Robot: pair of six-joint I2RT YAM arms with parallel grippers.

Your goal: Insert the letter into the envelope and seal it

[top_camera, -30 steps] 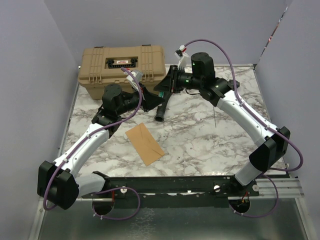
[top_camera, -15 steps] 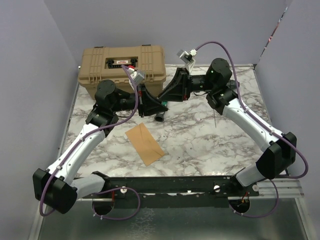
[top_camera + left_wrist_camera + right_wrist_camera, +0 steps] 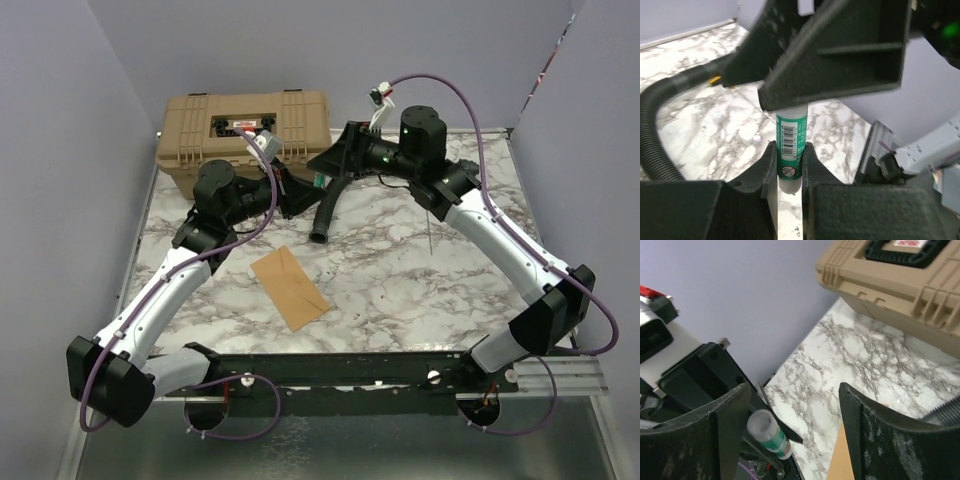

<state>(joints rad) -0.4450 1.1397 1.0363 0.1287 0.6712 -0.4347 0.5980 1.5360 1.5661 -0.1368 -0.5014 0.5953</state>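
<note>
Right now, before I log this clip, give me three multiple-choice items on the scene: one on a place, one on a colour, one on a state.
1. Where on the table does the envelope lie?
A. far right corner
B. toward the near edge, left of the middle
C. far left corner

2. What colour is the label on the glue stick?
A. red
B. yellow
C. green

3. How does the left gripper stand?
A. shut on the glue stick
B. wide open
C. shut on nothing

Answers:
1 B: the top view shows it flat in the near half, left of centre.
2 C: the left wrist view shows a green label with a barcode.
3 A: that same view shows the glue stick pinched from both sides.
</note>
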